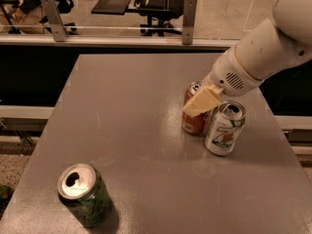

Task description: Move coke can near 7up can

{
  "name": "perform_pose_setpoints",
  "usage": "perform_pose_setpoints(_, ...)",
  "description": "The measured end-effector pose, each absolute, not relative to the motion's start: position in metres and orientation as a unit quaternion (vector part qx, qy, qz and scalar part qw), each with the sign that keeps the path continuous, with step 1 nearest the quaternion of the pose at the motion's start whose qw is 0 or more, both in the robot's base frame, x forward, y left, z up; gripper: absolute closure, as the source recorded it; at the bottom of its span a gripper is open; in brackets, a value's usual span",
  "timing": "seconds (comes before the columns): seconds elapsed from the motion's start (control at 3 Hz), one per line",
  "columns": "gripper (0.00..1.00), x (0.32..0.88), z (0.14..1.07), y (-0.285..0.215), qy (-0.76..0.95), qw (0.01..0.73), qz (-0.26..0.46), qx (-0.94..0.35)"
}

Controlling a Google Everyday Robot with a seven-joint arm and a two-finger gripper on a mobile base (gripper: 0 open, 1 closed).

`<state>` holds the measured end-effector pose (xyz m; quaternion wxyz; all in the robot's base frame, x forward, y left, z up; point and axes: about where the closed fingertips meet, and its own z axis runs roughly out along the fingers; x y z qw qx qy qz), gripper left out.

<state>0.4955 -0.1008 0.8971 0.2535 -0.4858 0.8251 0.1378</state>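
Note:
The coke can (192, 122), orange-red with a silver top, stands upright on the grey table (136, 130), right of centre. My gripper (197, 100) comes in from the upper right on the white arm (263, 52) and is open at the coke can's upper part. One cream finger (202, 103) lies across the can's front; the other is hidden behind it. The 7up can (224, 128), white with green markings, stands upright just right of the coke can, touching or almost touching it.
A dark green can (84, 195) with an open top stands near the table's front left corner. The table's right edge runs close beside the 7up can. A metal rail (122, 30) and chairs lie beyond the far edge.

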Motion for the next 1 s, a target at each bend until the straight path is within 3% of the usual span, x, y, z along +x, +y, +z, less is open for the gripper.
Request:
perform_pose_setpoints(0.33, 0.13, 0.495, 0.901, -0.103, 0.824, 0.256, 0.130, -0.488)
perform_pose_setpoints(0.67, 0.00, 0.495, 0.914, -0.106, 0.821, 0.254, 0.117, -0.498)
perform_pose_setpoints(1.0, 0.00, 0.496, 0.922, -0.106, 0.817, 0.256, 0.115, -0.504)
